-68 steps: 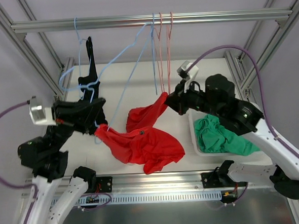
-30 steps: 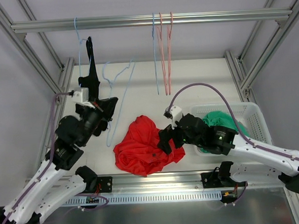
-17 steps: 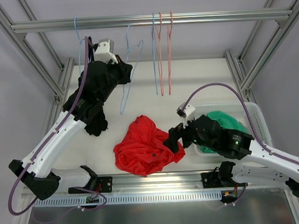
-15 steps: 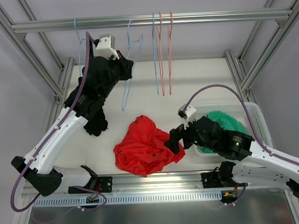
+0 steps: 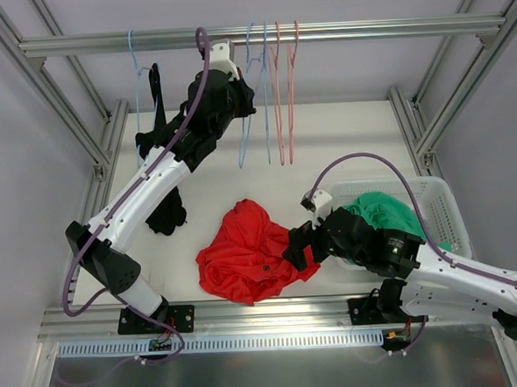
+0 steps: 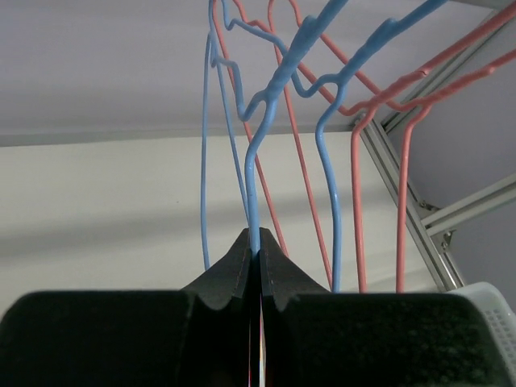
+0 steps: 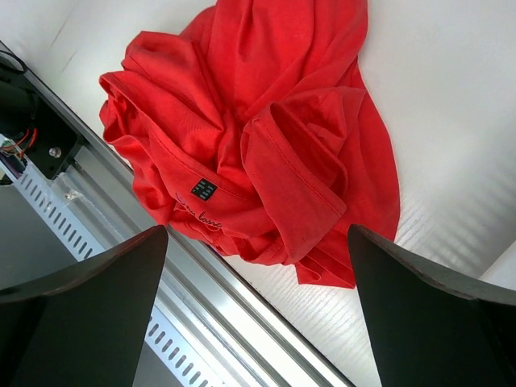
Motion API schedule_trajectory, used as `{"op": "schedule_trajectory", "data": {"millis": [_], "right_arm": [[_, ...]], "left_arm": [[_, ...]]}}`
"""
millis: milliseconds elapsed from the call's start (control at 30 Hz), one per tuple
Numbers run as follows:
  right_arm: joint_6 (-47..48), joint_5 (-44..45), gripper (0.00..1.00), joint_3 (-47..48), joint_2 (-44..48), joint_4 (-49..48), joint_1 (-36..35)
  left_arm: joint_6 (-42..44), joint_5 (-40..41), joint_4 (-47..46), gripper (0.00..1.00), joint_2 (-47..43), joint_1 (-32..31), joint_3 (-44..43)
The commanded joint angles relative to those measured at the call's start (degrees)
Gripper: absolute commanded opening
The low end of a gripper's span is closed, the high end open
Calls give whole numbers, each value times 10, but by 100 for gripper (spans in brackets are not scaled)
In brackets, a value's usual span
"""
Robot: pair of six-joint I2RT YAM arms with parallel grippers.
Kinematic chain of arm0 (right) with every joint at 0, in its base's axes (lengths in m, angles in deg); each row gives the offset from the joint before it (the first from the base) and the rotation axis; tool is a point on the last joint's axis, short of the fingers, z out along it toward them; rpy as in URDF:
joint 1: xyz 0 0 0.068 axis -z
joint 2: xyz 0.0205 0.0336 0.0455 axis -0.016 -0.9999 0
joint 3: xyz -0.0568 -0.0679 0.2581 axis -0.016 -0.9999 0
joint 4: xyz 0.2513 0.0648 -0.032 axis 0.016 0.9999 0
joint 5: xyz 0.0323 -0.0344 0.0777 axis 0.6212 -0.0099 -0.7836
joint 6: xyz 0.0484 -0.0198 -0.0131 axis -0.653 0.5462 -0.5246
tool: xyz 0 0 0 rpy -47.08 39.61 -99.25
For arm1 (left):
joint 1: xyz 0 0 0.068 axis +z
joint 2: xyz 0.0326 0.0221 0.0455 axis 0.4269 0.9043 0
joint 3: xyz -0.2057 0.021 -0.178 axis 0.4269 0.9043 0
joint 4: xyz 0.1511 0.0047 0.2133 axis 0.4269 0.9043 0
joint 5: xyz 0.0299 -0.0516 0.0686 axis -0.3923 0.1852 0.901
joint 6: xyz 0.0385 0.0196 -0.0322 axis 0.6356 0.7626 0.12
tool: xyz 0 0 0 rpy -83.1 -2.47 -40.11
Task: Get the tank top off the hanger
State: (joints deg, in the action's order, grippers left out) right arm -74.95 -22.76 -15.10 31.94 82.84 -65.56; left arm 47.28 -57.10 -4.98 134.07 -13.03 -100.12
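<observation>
Crumpled red fabric tank top (image 5: 240, 258) lies at six o'clock, right gripper (image 5: 295, 247) spread beside it; left gripper (image 6: 258, 242) clenches blue wire hanger (image 6: 255, 177) at twelve.

Red tank top (image 7: 266, 137) lies crumpled on the white table (image 7: 435, 97), folded over itself in thick ridges. A small black label (image 7: 203, 189) faces up near its lower-left hem, with dark script just below it, too small to read. Right gripper (image 7: 256, 242) hangs above the heap. Its fingers (image 7: 72, 322) are dark, blurred and spread wide, one on each side of the cloth, touching nothing. A slotted aluminium rail (image 7: 218, 310) runs diagonally along the table edge beside the garment. A black bracket (image 7: 32, 133) with thin wires sits at far left.
</observation>
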Motion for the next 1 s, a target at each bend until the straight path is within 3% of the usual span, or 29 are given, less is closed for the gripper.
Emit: {"op": "schedule_trajectory", "data": {"millis": [0, 300, 400, 433, 533, 567, 800, 967], "right_arm": [[-18, -8, 100, -8, -16, -43, 0], [-23, -52, 99, -32, -81, -116, -2], [-21, -47, 100, -29, -114, -127, -1], [-20, -48, 99, -21, -124, -127, -1], [-18, -57, 99, -7, -160, -132, -1], [-17, -58, 100, 2, -167, -132, -2], [-11, -3, 99, 67, -251, -116, -21], [18, 55, 100, 160, -375, -66, -44]], "left_arm": [[-11, 11, -9, 0, 10, -4, -6], [-33, -51, -9, 0, 8, -5, 22], [-33, -45, -9, 22, -16, -5, 56], [-27, -43, -9, 41, -25, -5, 66], [-21, -19, -9, 72, -78, -5, 112], [-19, -13, -8, 99, -97, -5, 126], [-5, 36, 4, 99, -344, -5, 288], [8, 102, 43, 99, -528, -5, 394]]}}
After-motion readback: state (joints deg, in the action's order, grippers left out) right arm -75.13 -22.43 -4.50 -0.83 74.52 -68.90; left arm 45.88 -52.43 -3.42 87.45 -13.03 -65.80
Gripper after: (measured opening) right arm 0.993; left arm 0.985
